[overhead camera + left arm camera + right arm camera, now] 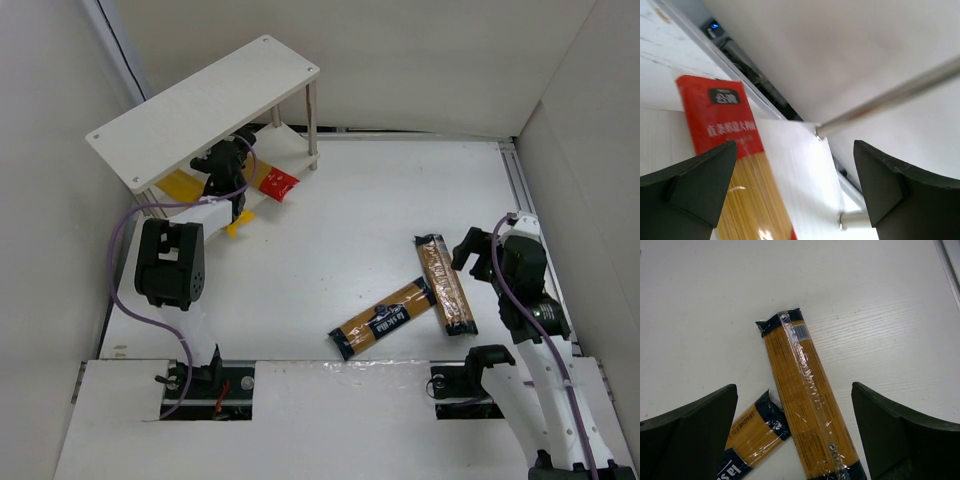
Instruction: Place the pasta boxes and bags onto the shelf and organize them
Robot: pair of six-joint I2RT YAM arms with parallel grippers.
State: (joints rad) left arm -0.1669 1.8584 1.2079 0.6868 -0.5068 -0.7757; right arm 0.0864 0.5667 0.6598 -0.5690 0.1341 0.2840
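The white two-tier shelf (200,95) stands at the far left. The red pack with a yellow window (278,183) and the plain yellow pack (178,185) lie on its lower board. My left gripper (228,165) is under the top board, open and empty. In the left wrist view the red pack (730,145) lies just past my open gripper (795,145). The brownish-orange pack (445,283) and the yellow pack with a dark blue label (383,318) lie on the table. My right gripper (478,250) hovers open over the brownish-orange pack (807,410), with the blue-label pack (752,435) beside it.
A silver shelf leg (890,95) crosses the left wrist view, above the lower board's edge (800,175). Another leg (311,125) stands at the shelf's right front corner. White walls enclose the table on the left, back and right.
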